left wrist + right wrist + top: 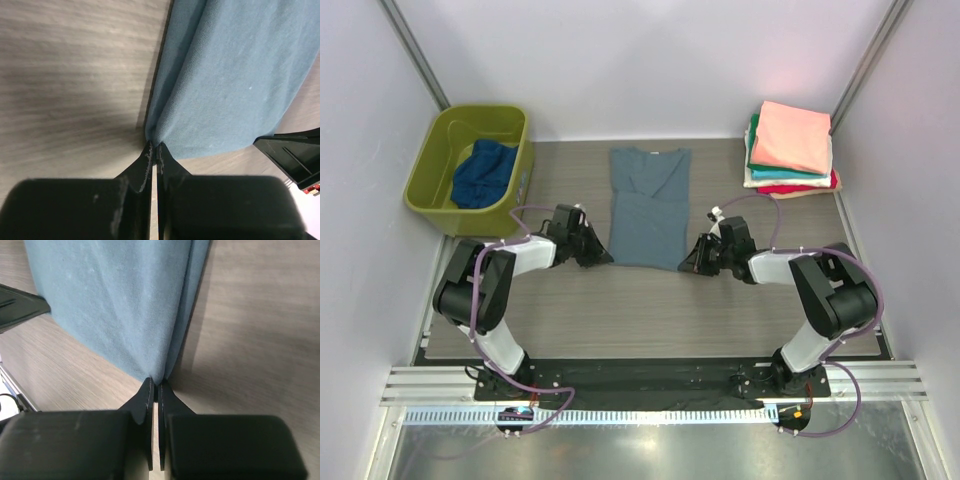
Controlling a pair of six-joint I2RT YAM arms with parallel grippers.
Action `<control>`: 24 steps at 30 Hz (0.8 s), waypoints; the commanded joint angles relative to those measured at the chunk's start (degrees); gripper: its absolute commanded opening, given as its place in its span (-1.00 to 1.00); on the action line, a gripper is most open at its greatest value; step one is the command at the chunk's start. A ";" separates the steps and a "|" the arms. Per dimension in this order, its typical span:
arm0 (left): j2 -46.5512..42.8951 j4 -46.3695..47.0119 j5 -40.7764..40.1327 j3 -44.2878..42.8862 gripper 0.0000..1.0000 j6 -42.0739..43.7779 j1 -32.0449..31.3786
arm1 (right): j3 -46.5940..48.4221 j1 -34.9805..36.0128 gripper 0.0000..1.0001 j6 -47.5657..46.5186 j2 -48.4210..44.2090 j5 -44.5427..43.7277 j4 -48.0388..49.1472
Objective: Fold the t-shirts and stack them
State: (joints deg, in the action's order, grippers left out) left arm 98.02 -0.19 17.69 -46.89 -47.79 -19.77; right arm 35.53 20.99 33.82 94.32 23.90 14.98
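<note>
Grey-blue t-shirt (648, 205) laid at frame centre, long axis bottom-to-top. Lower-left hem corner pinched by closed left claw (603, 258), lower-right by closed right claw (689, 265). Collar lies upward from both.

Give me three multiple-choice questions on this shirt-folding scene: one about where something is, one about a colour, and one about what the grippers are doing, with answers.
1. Where is the dark navy shirt? A spread flat at centre; B in the olive tub; C hanging in the air.
2. What colour tops the folded stack? A salmon pink; B black; C yellow.
3. How do the left gripper and right gripper stand? A wide open, empty; B shut on near corners of the grey-blue shirt; C out of view.
Answers: 1 B, it lies bunched inside the tub; 2 A, its uppermost layer is salmon; 3 B, each wrist view shows fingers pinched on a cloth corner.
</note>
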 commanded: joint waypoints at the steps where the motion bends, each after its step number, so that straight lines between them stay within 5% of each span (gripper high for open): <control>1: -3.70 -2.36 -1.17 0.57 -0.99 0.24 -0.88 | -2.13 0.28 -0.98 -2.27 -2.91 -3.07 -11.62; 12: -22.48 -17.89 -5.91 3.83 -1.00 -2.57 -4.92 | -1.34 1.24 -0.98 -3.06 -21.09 -3.60 -28.42; 24: -46.24 -37.60 -13.21 4.88 -0.99 -10.83 -16.96 | 0.50 9.58 -0.98 0.62 -42.71 -5.17 -48.19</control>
State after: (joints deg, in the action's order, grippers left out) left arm 55.31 -29.98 8.38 -42.54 -55.31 -35.35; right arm 33.98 28.29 33.01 56.18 21.45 -24.21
